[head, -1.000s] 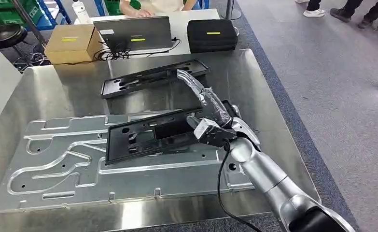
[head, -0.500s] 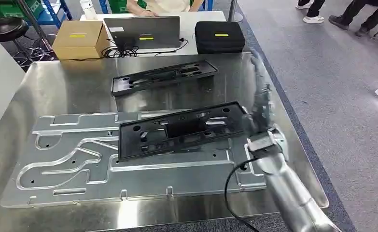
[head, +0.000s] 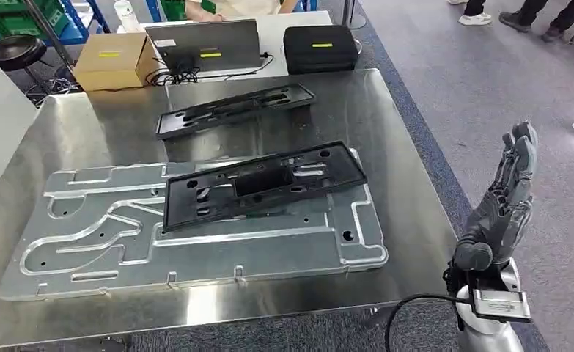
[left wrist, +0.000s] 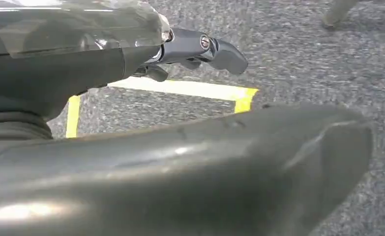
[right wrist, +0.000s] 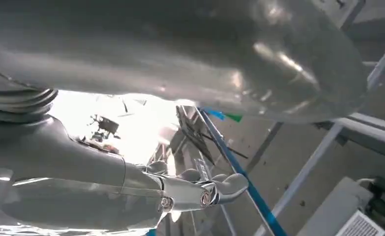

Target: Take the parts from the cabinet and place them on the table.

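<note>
Left hand (left wrist: 190, 162), seen from close behind: the thick grey thumb (left wrist: 180, 167) spans the frame, and a darker finger (left wrist: 205, 49) extends beyond the ribbed cover, apart from the thumb, with nothing held. Beyond lies grey carpet floor (left wrist: 298, 54) marked with a yellow tape line (left wrist: 180, 88) turning a corner.

Right hand (head: 505, 192) raised upright, fingers (head: 517, 150) extended and apart, holding nothing, silver forearm below

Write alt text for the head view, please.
Two black plastic parts lie on a steel table: the near part rests on a grooved aluminium plate, the far part on bare steel. The right hand is raised beside the table, empty.
</note>
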